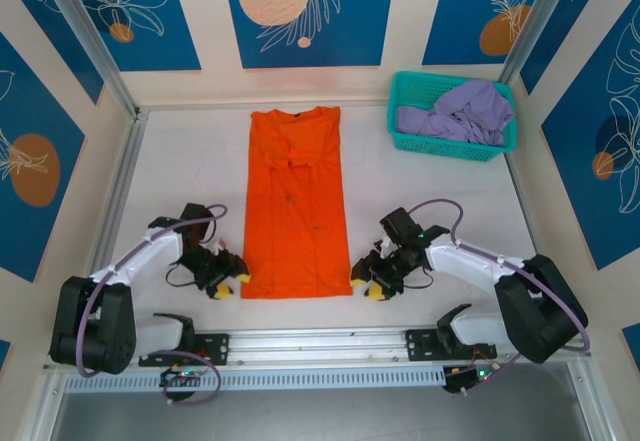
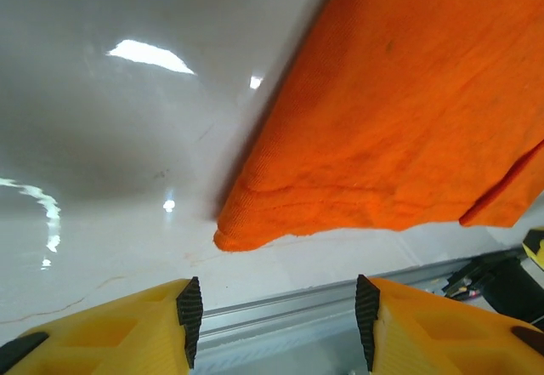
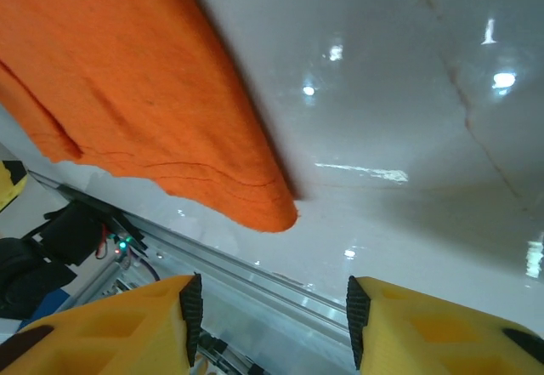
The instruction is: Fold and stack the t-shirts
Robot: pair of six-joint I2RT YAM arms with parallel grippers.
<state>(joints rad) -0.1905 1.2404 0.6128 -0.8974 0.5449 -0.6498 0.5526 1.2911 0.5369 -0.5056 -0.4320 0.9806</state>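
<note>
Left gripper (image 2: 276, 315) and right gripper (image 3: 270, 315) hanging parted, empty, just outside near hem corners of bright orange cloth t-shirt (image 1: 295, 201); white tabletop (image 1: 190, 161) lying open outboard.

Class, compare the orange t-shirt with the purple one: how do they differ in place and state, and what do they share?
The orange t-shirt lies flat on the table, folded into a long strip; the purple t-shirt sits crumpled in the teal basket. Both are soft cloth.
</note>
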